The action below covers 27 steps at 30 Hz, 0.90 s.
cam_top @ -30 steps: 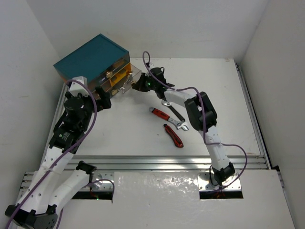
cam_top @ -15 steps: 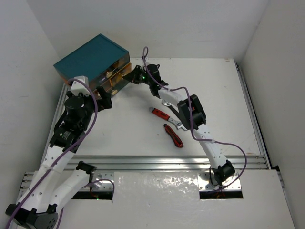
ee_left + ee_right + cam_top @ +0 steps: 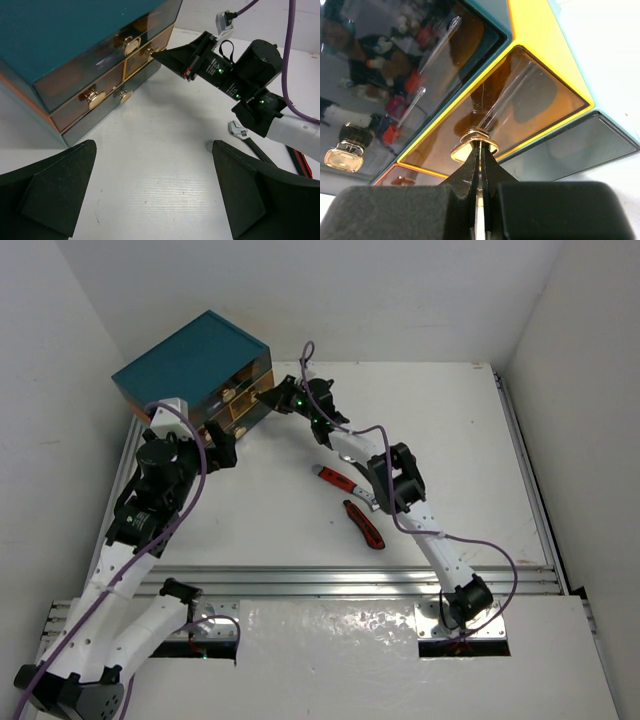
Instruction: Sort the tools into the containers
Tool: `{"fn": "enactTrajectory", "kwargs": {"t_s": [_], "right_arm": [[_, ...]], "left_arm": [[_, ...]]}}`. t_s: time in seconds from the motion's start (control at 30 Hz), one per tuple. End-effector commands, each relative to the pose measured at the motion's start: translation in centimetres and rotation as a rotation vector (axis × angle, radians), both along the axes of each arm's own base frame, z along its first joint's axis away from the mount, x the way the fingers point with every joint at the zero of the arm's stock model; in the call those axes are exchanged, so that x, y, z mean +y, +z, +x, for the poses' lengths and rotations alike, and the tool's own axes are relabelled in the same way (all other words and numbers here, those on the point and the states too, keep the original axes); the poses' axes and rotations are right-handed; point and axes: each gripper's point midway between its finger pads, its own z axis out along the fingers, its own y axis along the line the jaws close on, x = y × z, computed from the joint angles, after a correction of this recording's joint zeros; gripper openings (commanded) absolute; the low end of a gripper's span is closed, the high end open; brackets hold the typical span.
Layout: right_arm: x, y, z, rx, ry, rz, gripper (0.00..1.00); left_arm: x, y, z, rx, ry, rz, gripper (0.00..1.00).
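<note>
Two pincers are up by the little cabinet (image 3: 190, 360). The right pincer (image 3: 479, 150) has its jaws pressed together, with only a hairline between them. Its tips sit right against the brass knob (image 3: 475, 139) of the amber drawer (image 3: 520, 95), and the drawer front is flush with the others. I cannot tell whether the tips actually nip the knob's edge or merely touch it. Just above and to the left of those tips, red-handled screwdrivers (image 3: 415, 100) show through the dark front of the neighbouring drawer.

The left pincer (image 3: 152, 150) has its jaws spread as wide as they go and nothing between them. It hangs over bare table (image 3: 480, 460), with the cabinet just ahead of it on its left and the right pincer ahead on its right.

The loose tools lie well behind the right pincer, beside its own forearm. A black-handled wrench (image 3: 245, 136) is the nearest, partly under the arm. Next is a red-handled wrench (image 3: 338, 478), and furthest back are the red-and-black cutters (image 3: 365, 525). Neither pincer touches any of them.
</note>
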Motion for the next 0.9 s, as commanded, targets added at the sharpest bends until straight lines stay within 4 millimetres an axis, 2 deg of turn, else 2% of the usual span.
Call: {"fn": "enactTrajectory", "kwargs": {"t_s": [0.0, 0.03, 0.07, 0.1, 0.13, 0.17, 0.2, 0.23, 0.27, 0.3, 0.33, 0.37, 0.4, 0.43, 0.47, 0.5, 0.53, 0.57, 0.6, 0.63, 0.67, 0.7, 0.73, 0.8, 0.87], "right_arm": [[1.2, 5.1, 0.1, -0.149, -0.043, 0.073, 0.02], [1.3, 5.7, -0.1, -0.162, -0.036, 0.083, 0.02], [1.1, 4.6, -0.6, -0.144, -0.014, 0.067, 0.02], [0.6, 7.8, -1.1, -0.189, -0.004, 0.088, 0.04], [0.1, 8.9, -1.7, -0.218, -0.002, 0.082, 0.12], [-1.3, 4.6, -2.8, -0.145, -0.011, 0.017, 0.17], [-2.7, 10.1, -3.8, -0.216, -0.047, 0.05, 0.17], [-3.9, 11.1, -4.6, -0.262, -0.065, 0.045, 0.18], [-5.9, 7.8, -5.8, -0.195, -0.081, -0.01, 0.21], [-7.1, 8.7, -6.7, -0.207, -0.095, -0.013, 0.27], [-9.4, 10.0, -8.6, -0.222, -0.111, -0.031, 0.33], [-10.4, 10.5, -9.6, -0.218, -0.12, -0.046, 0.39], [-11.4, 10.6, -10.6, -0.197, -0.126, -0.076, 0.44], [-13.1, 11.6, -12.6, -0.205, -0.137, -0.11, 0.51], [-14.0, 11.5, -13.6, -0.186, -0.145, -0.144, 0.71], [-15.3, 9.7, -14.5, -0.121, -0.169, -0.232, 0.8], [-16.7, 10.8, -16.5, -0.11, -0.175, -0.251, 0.89], [-17.6, 10.2, -17.5, -0.081, -0.18, -0.29, 0.96], [-18.6, 8.8, -18.9, -0.033, -0.173, -0.346, 0.99], [-19.7, 9.0, -21.0, -0.032, -0.163, -0.354, 0.99], [-20.3, 8.2, -22.3, -0.015, -0.148, -0.38, 0.99], [-21.1, 6.4, -23.9, 0.018, -0.135, -0.404, 0.99], [-21.7, 7.3, -25.0, 0.008, -0.136, -0.398, 0.99], [-22.5, 7.0, -26.7, -0.001, -0.122, -0.406, 0.99], [-22.9, 6.7, -27.6, -0.006, -0.11, -0.412, 0.99]], "left_arm": [[0.0, 1.4, 0.2, -0.053, -0.004, -0.025, 1.0], [0.0, 1.4, 0.2, -0.053, -0.003, -0.025, 1.0], [-0.1, 1.2, 0.3, -0.047, -0.006, -0.024, 1.0], [-0.1, 1.1, 0.3, -0.046, -0.004, -0.023, 1.0], [-0.1, 0.8, 0.5, -0.037, -0.001, -0.022, 1.0], [0.0, 0.6, 0.6, -0.028, 0.005, -0.02, 1.0], [0.1, 0.3, 0.8, -0.017, 0.015, -0.019, 1.0], [0.6, -0.3, 1.0, 0.01, 0.046, -0.011, 1.0], [0.7, -1.0, 1.7, 0.054, 0.068, -0.01, 1.0], [0.7, -1.5, 2.2, 0.092, 0.08, -0.004, 1.0], [1.0, -4.3, 2.8, 0.21, 0.113, 0.032, 1.0], [0.8, -4.1, 3.5, 0.232, 0.129, 0.029, 1.0], [0.3, -4.8, 3.9, 0.264, 0.124, 0.046, 1.0], [0.6, -7.0, 4.6, 0.347, 0.153, 0.094, 1.0], [0.5, -6.5, 5.4, 0.356, 0.167, 0.116, 0.98], [1.1, -7.1, 5.4, 0.389, 0.22, 0.183, 0.98], [1.5, -8.7, 6.0, 0.445, 0.26, 0.248, 0.98], [1.8, -8.5, 6.5, 0.451, 0.295, 0.293, 0.97], [2.4, -8.5, 6.4, 0.46, 0.351, 0.369, 0.97], [2.6, -9.3, 7.0, 0.488, 0.38, 0.432, 0.95], [2.5, -9.4, 7.0, 0.485, 0.413, 0.504, 0.94], [2.4, -11.0, 7.4, 0.532, 0.416, 0.574, 0.94], [2.1, -10.7, 7.8, 0.532, 0.433, 0.591, 0.92], [2.7, -11.9, 8.1, 0.575, 0.494, 0.671, 0.91], [3.2, -12.1, 8.1, 0.574, 0.543, 0.688, 0.89]]}}
